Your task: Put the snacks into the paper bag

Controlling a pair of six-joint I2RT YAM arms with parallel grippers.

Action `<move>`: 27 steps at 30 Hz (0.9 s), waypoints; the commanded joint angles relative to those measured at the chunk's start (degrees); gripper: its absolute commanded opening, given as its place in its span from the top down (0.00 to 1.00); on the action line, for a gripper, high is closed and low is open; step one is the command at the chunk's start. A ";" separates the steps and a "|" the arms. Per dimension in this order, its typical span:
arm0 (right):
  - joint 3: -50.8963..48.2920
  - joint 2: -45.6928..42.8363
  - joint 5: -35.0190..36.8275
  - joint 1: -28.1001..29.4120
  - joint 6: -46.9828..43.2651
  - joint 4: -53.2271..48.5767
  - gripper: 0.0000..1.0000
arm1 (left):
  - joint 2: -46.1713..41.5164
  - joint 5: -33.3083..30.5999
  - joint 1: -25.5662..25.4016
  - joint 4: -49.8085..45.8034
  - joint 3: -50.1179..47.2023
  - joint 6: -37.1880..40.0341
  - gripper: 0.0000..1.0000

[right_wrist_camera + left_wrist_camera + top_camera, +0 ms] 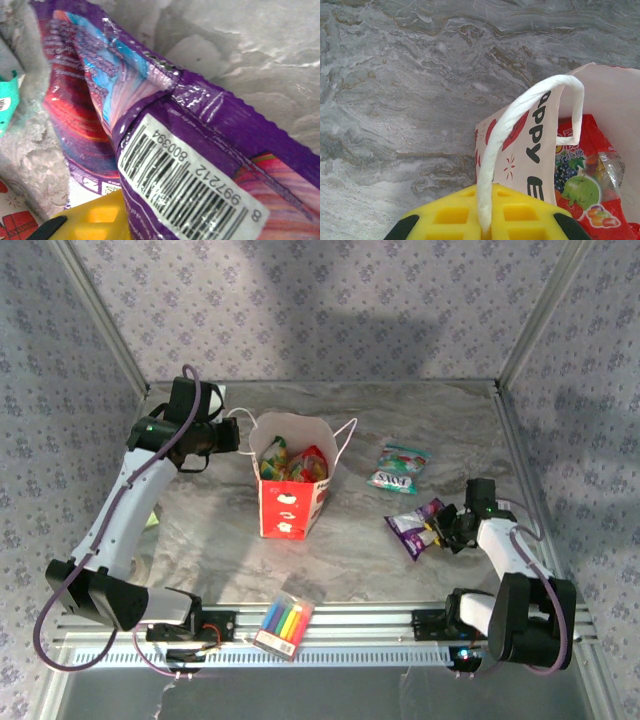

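the purple packet [415, 527] lies on the right side of the desk [220, 540]. its right edge is not yet pinched in the right end effector [447, 525], jaws still closing on crinkled foil bearing a white barcode label. the teal-white packet [400, 468] lies behind it, apart. the paper bag [290, 502] stands upright mid-desk with a red packet [585, 190] inside. the left end effector [232, 435] is clamped on the bag's white string handle [520, 110].

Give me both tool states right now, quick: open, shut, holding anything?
Left tool: closed on the string handle of the paper bag.
Right tool: partly open, closing on the purple snack packet, not holding it yet.
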 commanded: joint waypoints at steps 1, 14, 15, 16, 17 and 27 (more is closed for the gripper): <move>1.88 0.07 3.27 0.97 -1.99 -4.75 0.77 | -0.57 0.00 -0.48 -0.94 1.44 -0.22 0.90; 10.98 2.88 7.19 8.44 -10.99 -12.42 0.95 | -1.45 -0.27 -0.48 -0.63 1.29 0.20 0.91; 12.00 3.03 8.08 9.46 -11.47 -13.03 0.97 | -1.45 -0.24 -0.48 -0.61 1.35 0.15 0.91; 13.07 3.24 9.11 10.59 -11.74 -13.65 0.98 | -1.46 -0.21 -0.48 -0.60 1.36 0.21 0.91; 13.87 3.41 9.89 11.60 -11.92 -14.16 0.99 | -1.52 -0.15 -0.48 -0.65 1.43 0.29 0.91; 23.98 5.46 15.84 20.21 -14.61 -18.89 1.00 | -2.50 -0.43 -0.41 -0.68 1.48 0.66 0.91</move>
